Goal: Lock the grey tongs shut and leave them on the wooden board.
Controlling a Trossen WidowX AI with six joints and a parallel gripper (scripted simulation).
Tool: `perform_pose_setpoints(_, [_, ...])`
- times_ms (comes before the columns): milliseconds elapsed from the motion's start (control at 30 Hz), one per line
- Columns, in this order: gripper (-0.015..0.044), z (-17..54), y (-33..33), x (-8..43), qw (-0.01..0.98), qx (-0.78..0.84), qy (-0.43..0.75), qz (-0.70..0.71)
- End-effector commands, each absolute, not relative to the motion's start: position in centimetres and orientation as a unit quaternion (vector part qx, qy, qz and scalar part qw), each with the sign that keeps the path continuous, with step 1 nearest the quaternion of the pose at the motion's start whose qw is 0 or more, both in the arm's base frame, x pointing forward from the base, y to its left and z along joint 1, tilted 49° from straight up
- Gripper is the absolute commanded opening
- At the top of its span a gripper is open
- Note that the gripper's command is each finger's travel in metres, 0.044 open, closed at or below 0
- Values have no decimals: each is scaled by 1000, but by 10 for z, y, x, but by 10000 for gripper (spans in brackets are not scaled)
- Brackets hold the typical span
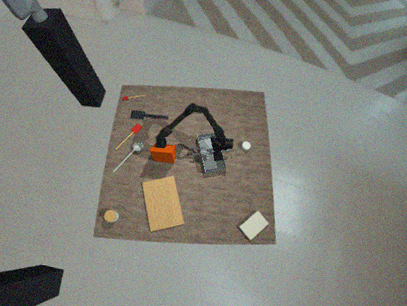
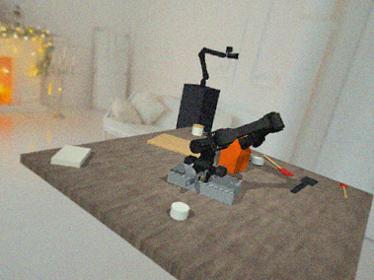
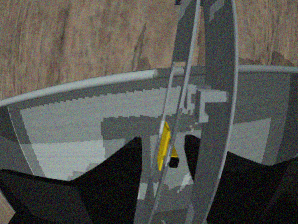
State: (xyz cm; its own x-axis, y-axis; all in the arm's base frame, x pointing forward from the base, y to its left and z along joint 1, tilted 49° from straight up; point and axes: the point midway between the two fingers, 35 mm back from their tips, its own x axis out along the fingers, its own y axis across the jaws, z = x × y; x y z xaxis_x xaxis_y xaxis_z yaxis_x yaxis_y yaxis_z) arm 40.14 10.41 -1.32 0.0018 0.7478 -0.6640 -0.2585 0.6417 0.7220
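The grey tongs (image 3: 220, 60) (image 2: 191, 173) lie over the roasting tin (image 1: 214, 171) (image 2: 223, 193) (image 3: 110, 80). In the wrist view their two long arms run close together, with a narrow gap between them. A yellow piece (image 3: 164, 147) with a black end shows beside the left arm. My gripper (image 3: 163, 142) (image 2: 203, 171) (image 1: 217, 156) is low over the tin, its black fingers narrowed on the two tong arms from both sides. The finger contact is partly hidden. The wooden board (image 1: 162, 203) (image 2: 171, 142) lies apart from the tin, with nothing on it.
The orange block (image 1: 162, 153) (image 2: 234, 157) stands at the arm's base, between tin and utensils. A white round pot (image 1: 246, 145) (image 2: 179, 211) stands near the tin. A pale block (image 1: 254, 225) (image 2: 70, 156) and a tan-topped jar (image 1: 110, 215) (image 2: 198, 130) stand near table corners.
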Motion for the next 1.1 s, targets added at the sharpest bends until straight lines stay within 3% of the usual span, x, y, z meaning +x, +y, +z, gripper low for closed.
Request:
perform_pose_setpoints(0, [108, -13, 104, 401, 678, 203, 601, 372])
perform_pose_setpoints(467, [15, -13, 104, 401, 678, 203, 601, 372])
perform_pose_setpoints(667, [-143, -13, 104, 401, 678, 203, 601, 372])
perform_pose_setpoints(867, [-150, -8, 98, 403, 678, 203, 601, 371])
perform_pose_setpoints(1067, [-150, 41, 38, 408, 677, 203, 604, 368])
